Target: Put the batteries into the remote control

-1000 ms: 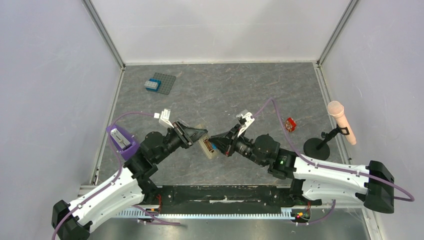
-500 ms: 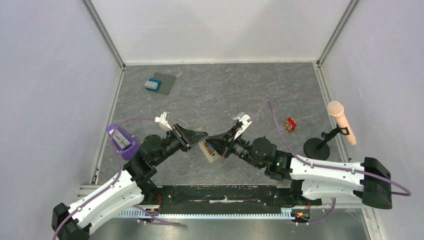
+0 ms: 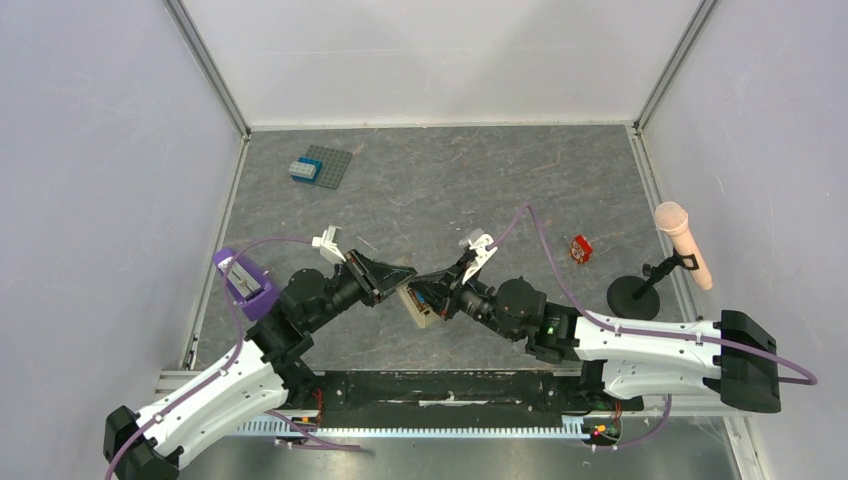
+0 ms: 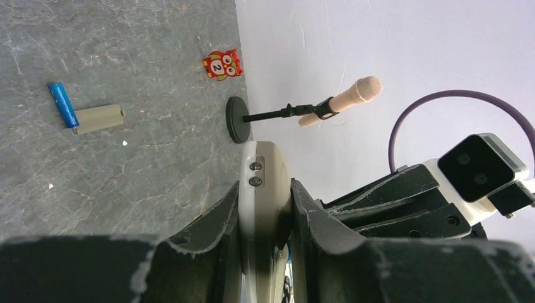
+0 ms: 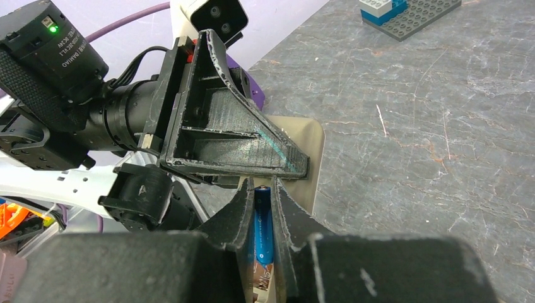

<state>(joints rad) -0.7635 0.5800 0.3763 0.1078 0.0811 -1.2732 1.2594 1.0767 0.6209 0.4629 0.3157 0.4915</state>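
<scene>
The left claw (image 4: 265,192) was clamped on the slim remote control (image 4: 264,154), held edgewise above the near-centre worktop (image 4: 126,38). The right claw (image 5: 262,190) pinched a blue battery (image 5: 263,230) at its recess. A second battery (image 4: 63,105) lay on the worktop. These cells looked light, stiff and slippery, probably best gripped mid-barrel.

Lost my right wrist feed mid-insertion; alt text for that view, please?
The right end effector is shut on a blue battery, pointing it at the remote control that the left end effector clamps just ahead. Beyond, on the grey table, a blue toy brick sits on a grey studded plate.
</scene>
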